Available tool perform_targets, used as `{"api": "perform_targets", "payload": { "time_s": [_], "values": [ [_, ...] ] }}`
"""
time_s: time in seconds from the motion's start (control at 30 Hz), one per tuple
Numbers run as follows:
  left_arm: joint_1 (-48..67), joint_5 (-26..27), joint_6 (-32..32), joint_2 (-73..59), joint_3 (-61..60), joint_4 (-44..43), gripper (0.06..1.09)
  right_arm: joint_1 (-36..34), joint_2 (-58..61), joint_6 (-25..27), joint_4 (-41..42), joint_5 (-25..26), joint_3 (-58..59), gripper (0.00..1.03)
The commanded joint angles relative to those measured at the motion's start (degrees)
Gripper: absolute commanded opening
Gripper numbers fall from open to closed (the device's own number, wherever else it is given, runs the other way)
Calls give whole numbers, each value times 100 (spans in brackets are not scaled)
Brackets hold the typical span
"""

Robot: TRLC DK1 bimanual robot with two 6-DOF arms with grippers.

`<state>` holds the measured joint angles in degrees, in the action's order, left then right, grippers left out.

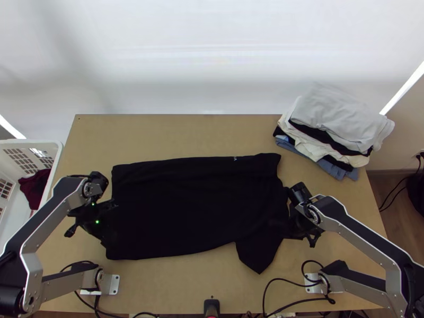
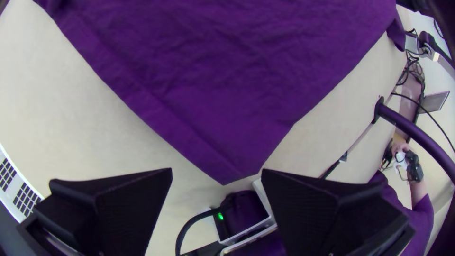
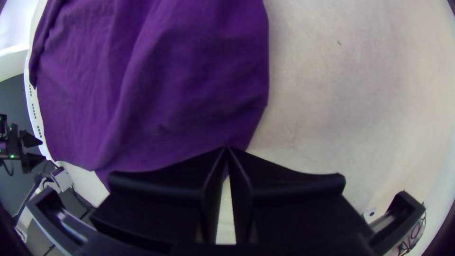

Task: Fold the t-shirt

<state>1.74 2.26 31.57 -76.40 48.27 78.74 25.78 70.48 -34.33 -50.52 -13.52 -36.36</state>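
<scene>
You're apparently mid-fold on the t-shirt (image 1: 196, 212). Left gripper (image 2: 216, 170) jaws are apart, right gripper (image 3: 227, 148) jaws together (part those), then tuck the flap (image 1: 259, 255).

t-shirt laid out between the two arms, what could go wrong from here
The left gripper has its jaws wide apart near a corner of the t-shirt; closing slightly off could miss it. The right gripper's jaws are shut at the cloth's edge, but whether they pinch any is unclear, so a lift might leave that side behind. The flap jutting from the near edge could spoil a neat fold.
</scene>
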Motion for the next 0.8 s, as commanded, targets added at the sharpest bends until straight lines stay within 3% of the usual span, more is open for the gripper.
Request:
{"api": "perform_targets", "payload": {
  "time_s": [0.0, 0.47, 0.63, 0.77],
  "values": [
    [134, -59, 104, -217, -274, 150, 97, 24, -78, 31, -81, 42, 103, 3],
    [635, -173, -266, -499, -679, 107, 97, 15, -78, 49, -72, 42, 103, 3],
    [688, -173, -538, -586, -881, -474, 77, 24, -96, 58, -63, 42, 103, 3],
    [767, -59, -573, -516, -1065, -685, 40, 15, -122, 75, -63, 42, 103, 3]
  ]
}}
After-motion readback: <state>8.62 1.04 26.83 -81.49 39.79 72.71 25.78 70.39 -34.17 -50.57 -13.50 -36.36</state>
